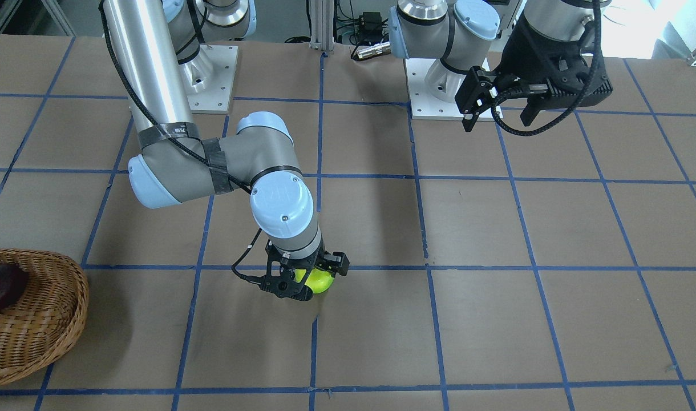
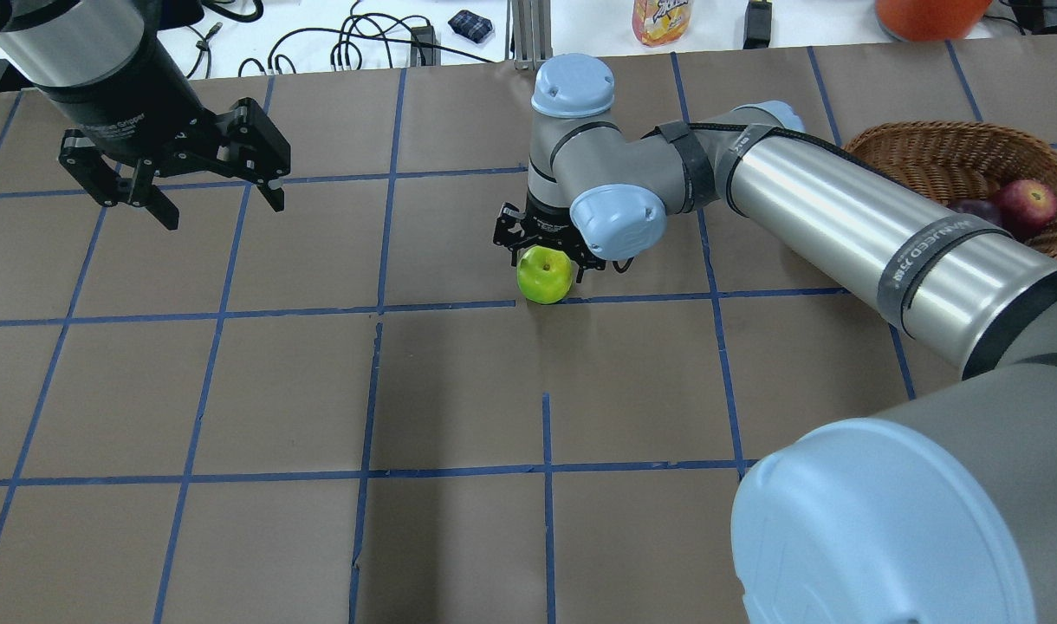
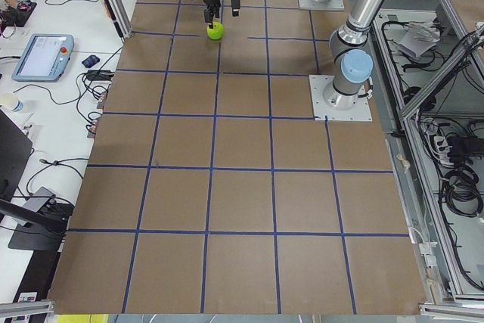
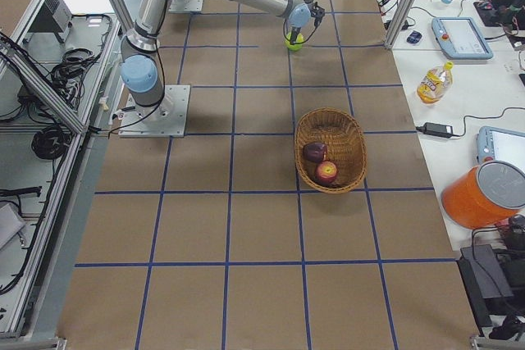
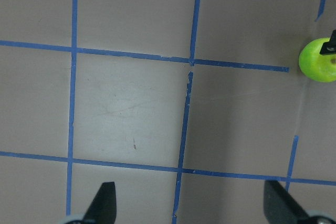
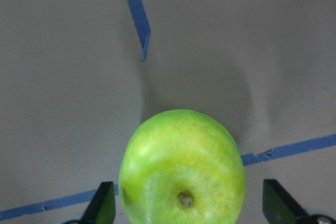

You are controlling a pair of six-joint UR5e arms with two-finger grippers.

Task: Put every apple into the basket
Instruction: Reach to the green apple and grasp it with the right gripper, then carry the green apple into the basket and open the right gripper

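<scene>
The right gripper (image 2: 543, 256) is down over the bright lime-green apple (image 2: 545, 275) on the brown taped table (image 2: 459, 390), its fingers spread on either side (not pinching it). The left gripper (image 2: 223, 208) hangs spread wide above the table. The oval woven wicker basket (image 4: 330, 112) holds the red apple (image 4: 327, 172) and the dark maroon apple (image 4: 314, 152).

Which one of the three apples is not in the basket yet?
The lime green apple: it sits on the table within the open right tool, while the red apple and the dark maroon apple lie inside the basket.
</scene>
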